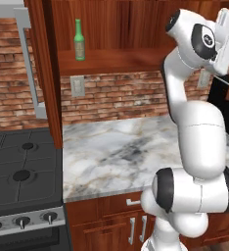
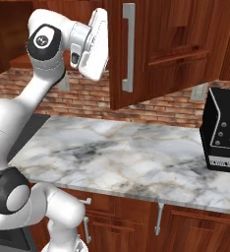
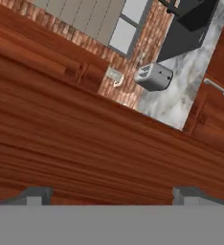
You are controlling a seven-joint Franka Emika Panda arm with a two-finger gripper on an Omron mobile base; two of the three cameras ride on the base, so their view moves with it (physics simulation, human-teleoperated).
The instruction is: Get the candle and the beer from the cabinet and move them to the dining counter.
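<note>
The beer (image 1: 79, 40) has not been fetched yet: it stands upright on the shelf of the cabinet (image 1: 111, 29), at about eleven o'clock in the left base view, and nothing touches it. I cannot make out the candle anywhere, so I cannot say where it is. Judging from this, neither thing has reached the dining counter, and both trips are still to do.

Nearest the base lies the marble worktop (image 1: 121, 152), with the stove (image 1: 21, 181) at its eight o'clock in the left base view and a black appliance (image 2: 225, 133) at three o'clock in the right base view. Above it the arm is raised, and the gripper (image 3: 111, 194) is up beside the open cabinet door (image 2: 151, 49) with its silver bar handle (image 2: 128, 47). Its fingertips (image 3: 35, 195) stand wide apart, nothing lies between them, and dark wood lies just ahead of them in the hand view.

Farther back, the beer is a slim green glass bottle with a long narrow neck and a pale label, well apart from the gripper, toward nine o'clock of it in the left base view. The next move is probably a reach across to it.
</note>
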